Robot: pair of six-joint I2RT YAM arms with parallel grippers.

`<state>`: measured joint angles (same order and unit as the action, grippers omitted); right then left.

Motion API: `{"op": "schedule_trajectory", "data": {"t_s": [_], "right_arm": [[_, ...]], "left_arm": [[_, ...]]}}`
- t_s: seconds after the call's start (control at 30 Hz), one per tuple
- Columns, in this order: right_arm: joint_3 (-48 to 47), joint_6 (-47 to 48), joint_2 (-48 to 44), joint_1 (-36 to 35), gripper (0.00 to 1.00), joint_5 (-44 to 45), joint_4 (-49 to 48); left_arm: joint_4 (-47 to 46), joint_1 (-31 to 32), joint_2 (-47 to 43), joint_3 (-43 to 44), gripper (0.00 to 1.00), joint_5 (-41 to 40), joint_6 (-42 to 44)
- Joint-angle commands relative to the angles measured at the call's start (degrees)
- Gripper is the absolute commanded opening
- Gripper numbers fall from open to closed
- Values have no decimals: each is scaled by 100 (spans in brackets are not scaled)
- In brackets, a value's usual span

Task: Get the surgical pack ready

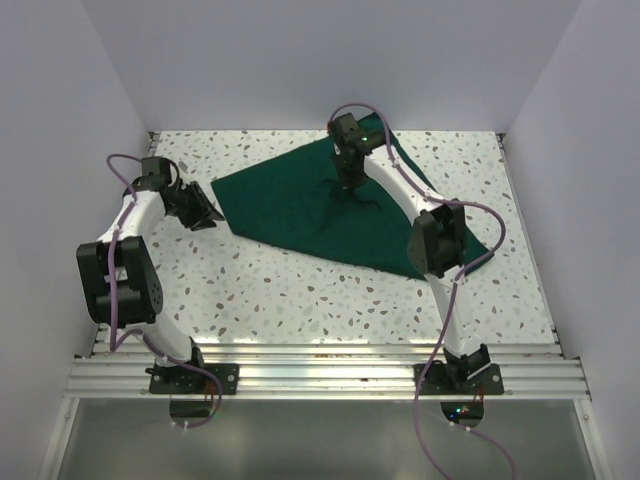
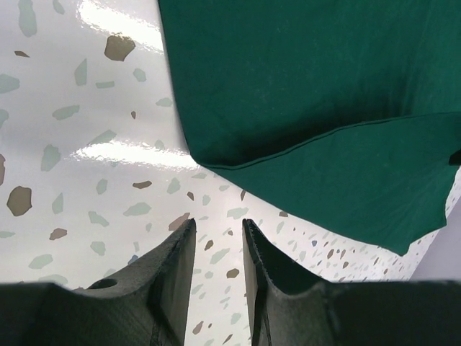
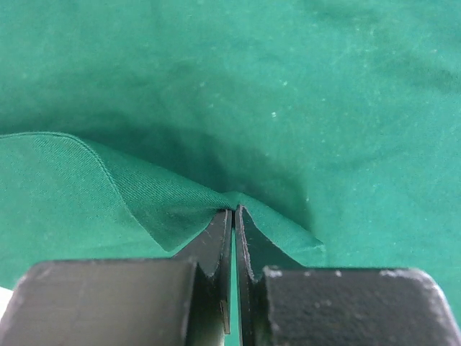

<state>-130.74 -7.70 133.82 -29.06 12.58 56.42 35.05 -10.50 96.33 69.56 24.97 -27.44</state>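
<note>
While the right gripper (image 3: 234, 216) pinches the dark green cloth drape (image 1: 290, 205) for folding, the left gripper (image 2: 218, 231) hovers narrowly parted, empty.

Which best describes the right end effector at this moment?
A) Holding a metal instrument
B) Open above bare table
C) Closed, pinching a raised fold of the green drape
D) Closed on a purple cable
C: the right wrist view shows the right end effector with its fingers pressed together on a lifted fold of the green drape.
</note>
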Motion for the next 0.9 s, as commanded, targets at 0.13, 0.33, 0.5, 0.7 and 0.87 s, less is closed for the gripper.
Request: {"op": "schedule_trajectory", "data": {"t_s": [0.13,0.33,0.5,0.7,0.87], "right_arm": [[-417,-188,92,304,0,254,-131],[-707,-205,373,436,0,245,-114],[-804,-161,549,463,0,131,-167],[-1006,-214,768,463,0,-115,-281],[-1121,-293,812,471,0,-326,-492]], "left_arm": [[2,-57,70,190,36,192,99],[-7,-57,122,225,36,236,99],[2,-48,131,251,36,210,116],[20,-57,184,286,36,210,125],[37,-48,193,278,36,210,134]]}}
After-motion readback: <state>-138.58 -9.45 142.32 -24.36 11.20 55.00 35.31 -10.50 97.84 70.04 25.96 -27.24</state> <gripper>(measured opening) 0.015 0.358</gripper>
